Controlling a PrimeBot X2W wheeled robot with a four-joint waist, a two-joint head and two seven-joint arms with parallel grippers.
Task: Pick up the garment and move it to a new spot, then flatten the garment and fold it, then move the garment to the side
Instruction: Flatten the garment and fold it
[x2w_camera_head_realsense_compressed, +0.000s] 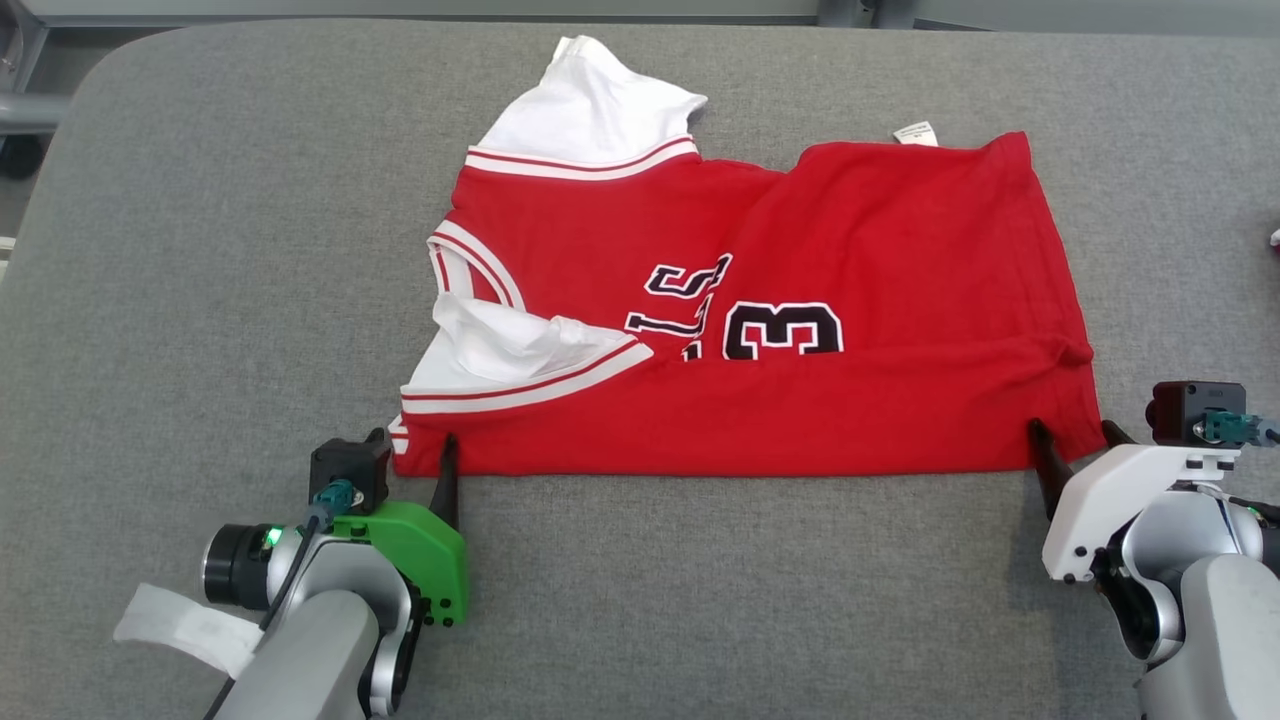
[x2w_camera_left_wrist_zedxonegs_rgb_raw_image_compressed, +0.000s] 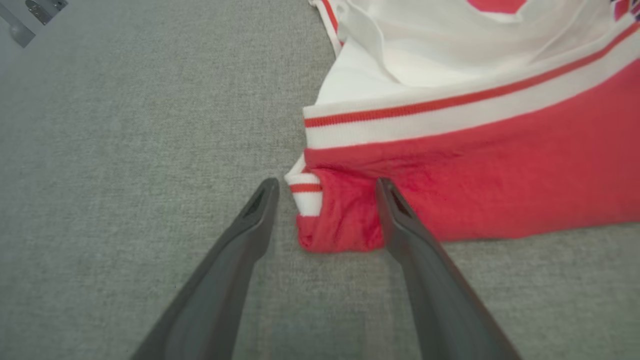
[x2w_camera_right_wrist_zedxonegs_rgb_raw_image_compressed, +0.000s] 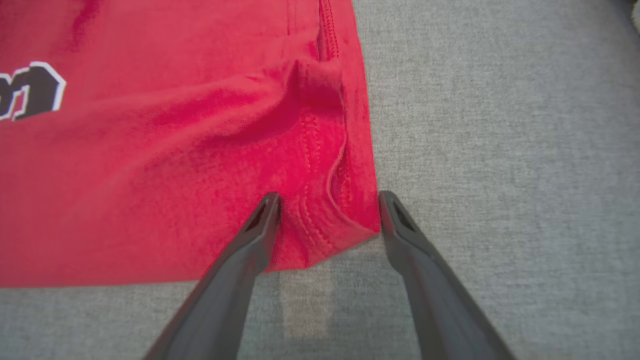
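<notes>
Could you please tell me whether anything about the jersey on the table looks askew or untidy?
Yes. The red jersey is not lying flat: its near white sleeve is crumpled over the body, the far edge steps unevenly with a white label poking out, and a pucker sits near the right hem corner.

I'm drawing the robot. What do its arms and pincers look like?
The left pincer has a green shell, the right pincer a white one. Both have long dark fingers, a black camera box with a teal plug, and silver arms. White tape wraps the left arm.
</notes>
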